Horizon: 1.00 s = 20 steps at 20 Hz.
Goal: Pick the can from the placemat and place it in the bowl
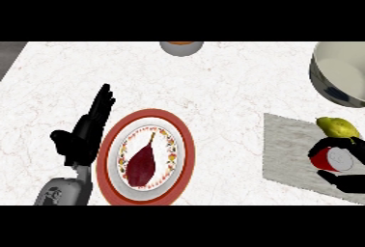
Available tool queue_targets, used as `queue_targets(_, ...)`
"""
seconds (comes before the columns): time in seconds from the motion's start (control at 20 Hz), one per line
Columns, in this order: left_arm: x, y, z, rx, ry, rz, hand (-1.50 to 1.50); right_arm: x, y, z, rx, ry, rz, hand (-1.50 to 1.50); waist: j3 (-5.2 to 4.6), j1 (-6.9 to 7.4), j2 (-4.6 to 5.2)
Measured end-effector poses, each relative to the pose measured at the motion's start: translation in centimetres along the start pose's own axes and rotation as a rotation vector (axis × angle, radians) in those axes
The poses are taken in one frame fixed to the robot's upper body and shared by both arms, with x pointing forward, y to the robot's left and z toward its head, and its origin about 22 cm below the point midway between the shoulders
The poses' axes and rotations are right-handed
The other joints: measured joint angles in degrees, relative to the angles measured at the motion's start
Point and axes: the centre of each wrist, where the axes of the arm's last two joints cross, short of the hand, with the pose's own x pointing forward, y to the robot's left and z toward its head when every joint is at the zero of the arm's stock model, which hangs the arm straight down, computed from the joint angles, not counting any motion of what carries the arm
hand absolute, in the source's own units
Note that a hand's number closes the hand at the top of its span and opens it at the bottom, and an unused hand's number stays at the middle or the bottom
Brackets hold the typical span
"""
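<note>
1. Two hands are in our head view. The right hand (341, 166) is at the right edge, and its fingers and thumb are curled round the can (331, 159), with dark fingers above it and below it.
2. The can is red with a pale end face. It lies tilted inside this hand, over the grey placemat (288, 149). We cannot tell if it is touching the mat or is already lifted a little.
3. Its long axis seems to run across the hand, with the pale end turned toward the right edge.
4. The bowl (339, 77) is at the upper right, well apart from the can and farther from us. We judge the coming move goes away from the robot and slightly right. The right hand is clearly the nearer one.
5. A yellow pear (337, 127) lies on the placemat just beside the hand, between can and bowl, so we think the can must pass over it.
6. The left hand (87, 132) rests open, fingers straight, beside the plate (110, 149), which carries a dark red fruit (142, 164).
7. A small cup (181, 47) stands at the top edge.
</note>
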Motion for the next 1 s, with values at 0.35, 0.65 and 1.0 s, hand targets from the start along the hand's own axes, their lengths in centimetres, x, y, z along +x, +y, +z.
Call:
queue_targets(0.35,-0.2,-0.9,0.2,-0.004,0.004,0.0,0.0,0.3,1.1,-0.4,0.023,-0.07,0.033,1.5,-0.16,0.04,-0.12)
queue_targets(0.65,0.0,-0.4,0.1,-0.002,0.005,0.004,0.0,0.0,0.4,2.6,0.073,-0.123,0.006,1.5,0.35,-0.37,0.14)
queue_targets(1.0,0.0,0.0,0.1,0.008,0.01,-0.001,0.0,1.7,-2.4,5.2,0.028,-0.285,-0.008,1.5,0.6,-1.01,0.09)
